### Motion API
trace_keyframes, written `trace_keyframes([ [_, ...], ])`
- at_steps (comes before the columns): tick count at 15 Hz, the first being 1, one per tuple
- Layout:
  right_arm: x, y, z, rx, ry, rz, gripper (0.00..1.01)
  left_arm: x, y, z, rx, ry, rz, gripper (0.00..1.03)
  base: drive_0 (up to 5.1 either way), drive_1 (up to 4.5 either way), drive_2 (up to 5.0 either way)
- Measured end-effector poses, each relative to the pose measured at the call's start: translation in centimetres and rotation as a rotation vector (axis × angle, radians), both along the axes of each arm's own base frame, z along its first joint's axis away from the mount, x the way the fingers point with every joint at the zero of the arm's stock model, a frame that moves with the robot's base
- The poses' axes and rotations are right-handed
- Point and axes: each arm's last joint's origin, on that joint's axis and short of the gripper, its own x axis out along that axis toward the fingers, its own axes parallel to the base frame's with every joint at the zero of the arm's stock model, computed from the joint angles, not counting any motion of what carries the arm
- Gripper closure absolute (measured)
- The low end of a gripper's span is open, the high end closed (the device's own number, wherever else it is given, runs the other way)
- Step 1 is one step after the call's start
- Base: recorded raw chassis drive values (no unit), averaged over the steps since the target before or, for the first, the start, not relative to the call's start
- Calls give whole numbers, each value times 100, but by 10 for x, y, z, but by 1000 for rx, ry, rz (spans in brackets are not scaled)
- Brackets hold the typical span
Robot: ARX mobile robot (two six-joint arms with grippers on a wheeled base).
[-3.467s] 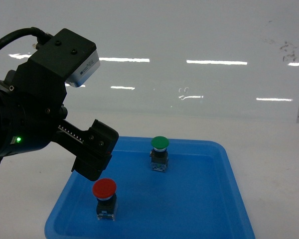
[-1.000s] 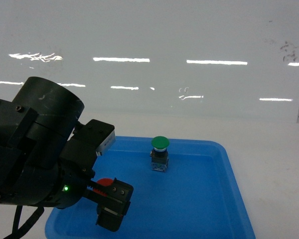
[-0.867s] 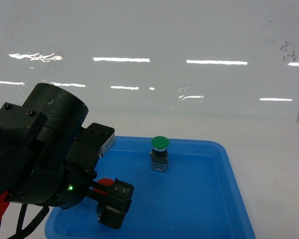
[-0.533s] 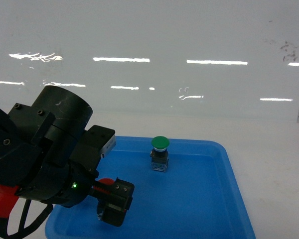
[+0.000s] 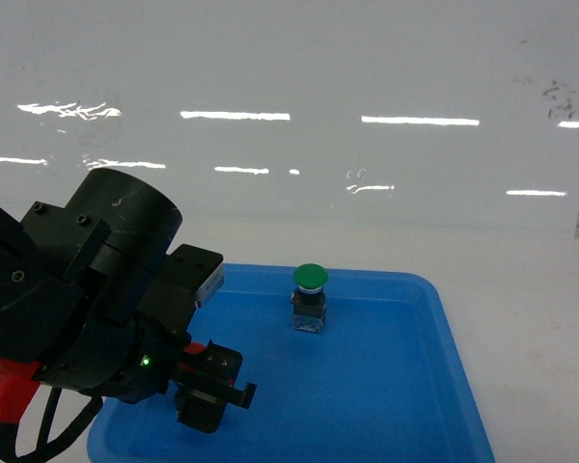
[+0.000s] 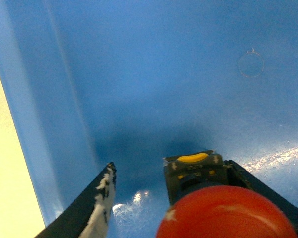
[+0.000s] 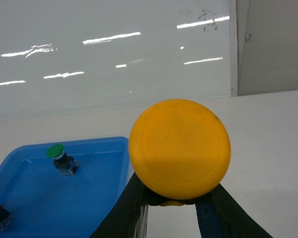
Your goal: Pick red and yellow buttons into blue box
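Red button (image 6: pixel 227 213) stood in the shallow blue tray (image 5: pixel 405 405) between the left gripper's (image 6: pixel 188 198) parted fingers (image 6: pixel 102 198); the right gripper's (image 7: pixel 173 201) fingers clamped the yellow button (image 7: pixel 180 148).

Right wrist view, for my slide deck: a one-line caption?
Right hand holds the yellow button above the white table, green button in the blue tray behind.

Bright overhead light streaks the wall (image 5: pixel 367 145); close foregrounds blur.

Probably a lab: glossy whiteboard wall (image 5: pixel 367 87), white table (image 5: pixel 540 318)
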Motion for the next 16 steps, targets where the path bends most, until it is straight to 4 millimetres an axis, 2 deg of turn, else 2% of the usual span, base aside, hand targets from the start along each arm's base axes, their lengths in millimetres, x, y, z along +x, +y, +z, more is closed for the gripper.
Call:
trace_keyframes([
  [3, 0, 0, 0, 0, 0, 0, 81, 0, 0, 0, 0, 0, 0, 73, 0, 0, 0],
  [8, 0, 0, 0, 0, 0, 0, 81, -2, 1, 6, 2, -16, -7, 73, 0, 0, 0],
  [9, 0, 0, 0, 0, 0, 0, 81, -6, 4, 33, -14, -91, -15, 73, 0, 0, 0],
  [11, 0, 0, 0, 0, 0, 0, 81, -7, 8, 64, -34, -186, -18, 73, 0, 0, 0],
  [16, 0, 0, 0, 0, 0, 0, 81, -37, 18, 110, -46, -318, -52, 73, 0, 0, 0],
])
